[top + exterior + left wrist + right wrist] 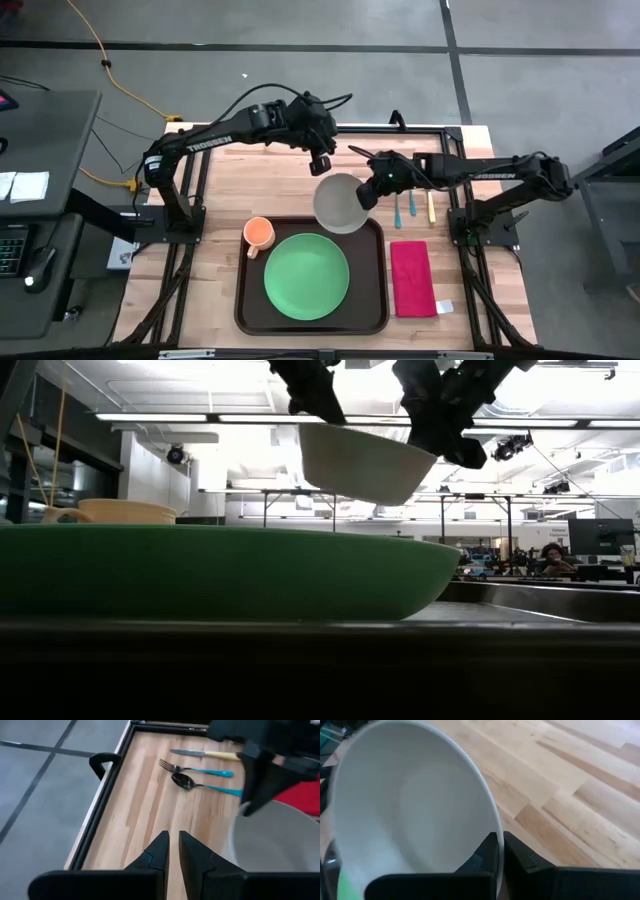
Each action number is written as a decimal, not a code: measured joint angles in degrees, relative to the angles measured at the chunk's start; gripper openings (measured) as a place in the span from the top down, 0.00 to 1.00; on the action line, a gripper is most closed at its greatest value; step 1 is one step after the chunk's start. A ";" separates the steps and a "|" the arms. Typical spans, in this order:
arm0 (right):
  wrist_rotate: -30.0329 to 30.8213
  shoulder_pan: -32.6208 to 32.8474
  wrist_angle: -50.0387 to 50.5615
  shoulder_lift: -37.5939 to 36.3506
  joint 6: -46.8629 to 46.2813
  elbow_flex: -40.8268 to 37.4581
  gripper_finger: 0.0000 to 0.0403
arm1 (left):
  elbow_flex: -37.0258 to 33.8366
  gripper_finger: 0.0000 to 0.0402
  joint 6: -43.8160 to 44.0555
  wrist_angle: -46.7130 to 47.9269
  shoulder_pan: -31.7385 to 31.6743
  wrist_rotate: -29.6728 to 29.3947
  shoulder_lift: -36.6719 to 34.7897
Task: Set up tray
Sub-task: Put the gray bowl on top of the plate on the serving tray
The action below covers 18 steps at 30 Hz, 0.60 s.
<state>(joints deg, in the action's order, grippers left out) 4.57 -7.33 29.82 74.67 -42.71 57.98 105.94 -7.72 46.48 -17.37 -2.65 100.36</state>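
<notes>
The dark brown tray [375,305] lies at the table's near middle. On it rest a green plate [306,275] and an orange cup [259,232]. A white bowl [340,203] hangs over the tray's far right corner, and my right gripper [499,840] is shut on its rim. In the low view the bowl [365,460] floats tilted above the plate [220,570]. My left gripper [320,162] hovers just beyond the bowl's far left side. Its fingers [173,842] stand a narrow gap apart with nothing between them. My right gripper holds the bowl by its rim [492,822] on the side toward the table's right edge, one finger inside the bowl and one outside. The fingers slant down from the table's right. The bowl is lifted clear and tilted.
A fork [398,208], a spoon [411,205] and a knife [431,207] lie side by side on the bare wood right of the bowl. A red napkin [411,278] lies right of the tray. A black frame [102,795] edges the table.
</notes>
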 joint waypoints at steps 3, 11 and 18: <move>-0.02 0.00 -0.04 0.02 -0.12 0.00 1.00 | 2.37 0.83 -0.63 2.45 -0.11 -0.61 0.00; -0.52 0.00 -0.74 0.02 -0.32 0.04 1.00 | 12.12 0.83 -3.46 16.57 0.04 -4.12 -0.04; -1.62 1.60 -4.94 0.02 -0.75 0.09 1.00 | 19.93 0.83 -3.36 33.55 0.02 -10.97 -0.04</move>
<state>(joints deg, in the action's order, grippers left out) 2.95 -5.73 24.89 74.70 -43.46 58.07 125.87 -11.08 80.03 -17.34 -13.62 100.31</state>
